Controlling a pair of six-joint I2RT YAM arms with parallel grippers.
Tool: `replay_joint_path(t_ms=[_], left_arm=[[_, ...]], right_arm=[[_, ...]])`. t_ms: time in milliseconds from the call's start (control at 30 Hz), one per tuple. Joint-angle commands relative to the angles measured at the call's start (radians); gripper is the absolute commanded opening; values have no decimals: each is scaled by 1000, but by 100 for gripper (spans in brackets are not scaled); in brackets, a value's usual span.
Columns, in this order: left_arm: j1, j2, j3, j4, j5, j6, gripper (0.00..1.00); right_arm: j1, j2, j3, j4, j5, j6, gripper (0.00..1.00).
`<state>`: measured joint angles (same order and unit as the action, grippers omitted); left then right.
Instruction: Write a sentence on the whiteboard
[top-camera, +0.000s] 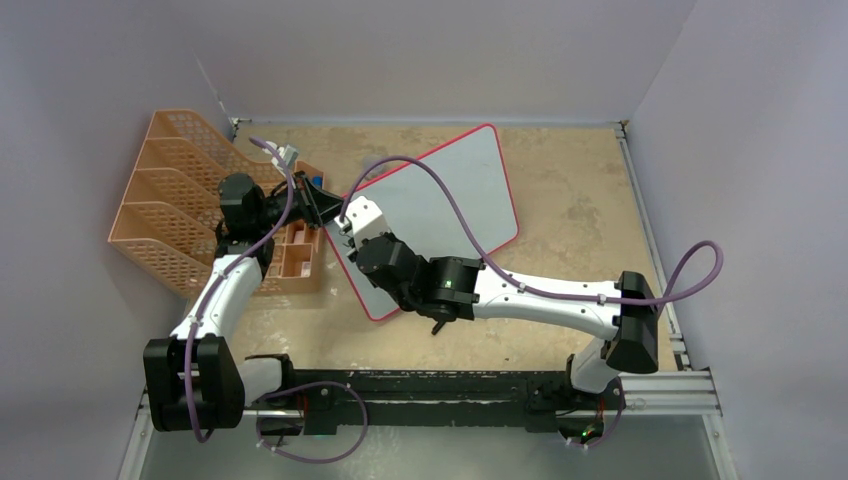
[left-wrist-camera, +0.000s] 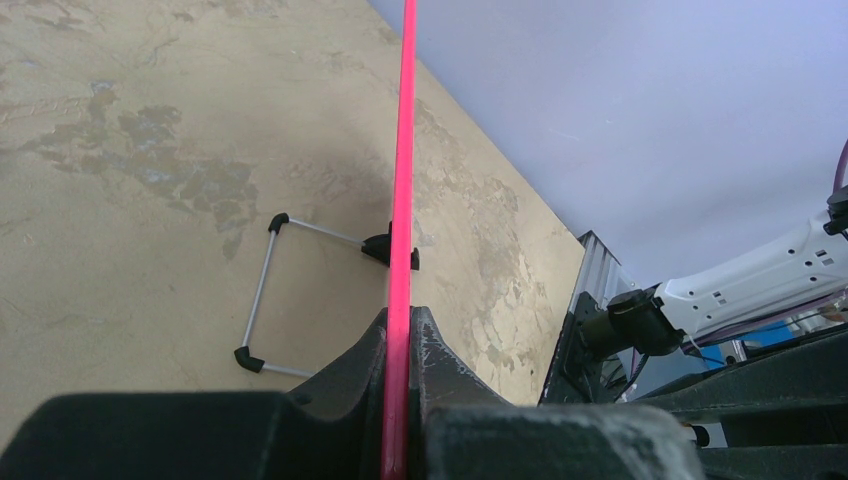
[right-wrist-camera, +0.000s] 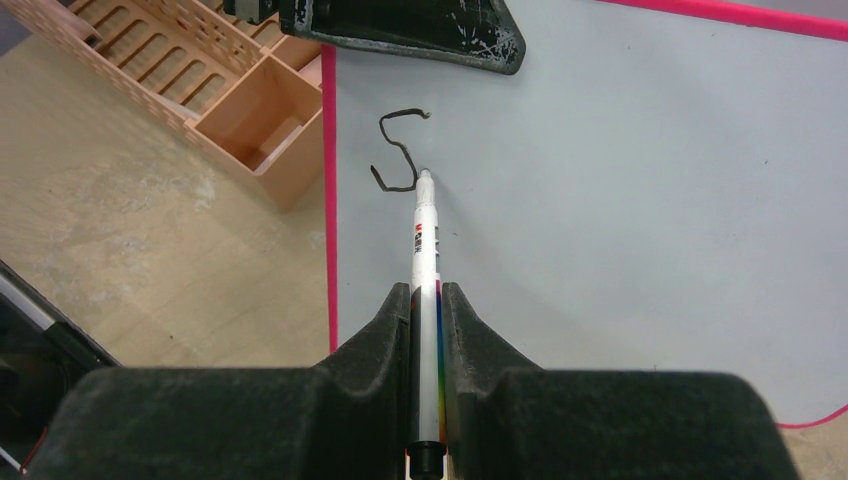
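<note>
Right wrist view has the right fingers (right-wrist-camera: 398, 312) clenched on a marker (right-wrist-camera: 424, 235), its tip touching the board (right-wrist-camera: 620, 200) at the tail of the sentence (right-wrist-camera: 397, 150), which so far is only a lone black "S". The board is held up in the air above the surface (top-camera: 570, 190), its wire stand (left-wrist-camera: 262, 300) hanging beneath it, with its left edge just beside the orange rack (top-camera: 170, 205). The left fingers (left-wrist-camera: 372, 350) are clamped on the pink frame at that edge, just beyond the letter. The main risk I see is the board shifting. It is steadied by one pinch on a thin rim, so a hard push from the marker could tip it down or twist it in that grip, and the strokes would skew. Too light a touch would do the opposite and leave gaps in the line. The marker is slim and held far back from its tip, so sideways drag could pivot it between the fingers and spoil the letters. The "S" starts close to the left frame and the clamping fingers, so the two arms could bump there. The right arm's purple cable (top-camera: 455, 200) arcs over the board and might smear wet ink if it sags.
</note>
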<state>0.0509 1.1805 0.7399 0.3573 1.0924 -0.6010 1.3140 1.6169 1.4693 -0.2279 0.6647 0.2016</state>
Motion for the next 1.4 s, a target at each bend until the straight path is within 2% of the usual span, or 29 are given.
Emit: replay_joint_path(t_ms=[0, 1367], left_arm=[[-13, -4, -3, 28, 21, 24, 0], [-13, -1, -5, 35, 30, 20, 0]], right_arm=[[-5, 3, 16, 45, 3, 4, 0], [-48, -8, -21, 19, 75, 31, 0]])
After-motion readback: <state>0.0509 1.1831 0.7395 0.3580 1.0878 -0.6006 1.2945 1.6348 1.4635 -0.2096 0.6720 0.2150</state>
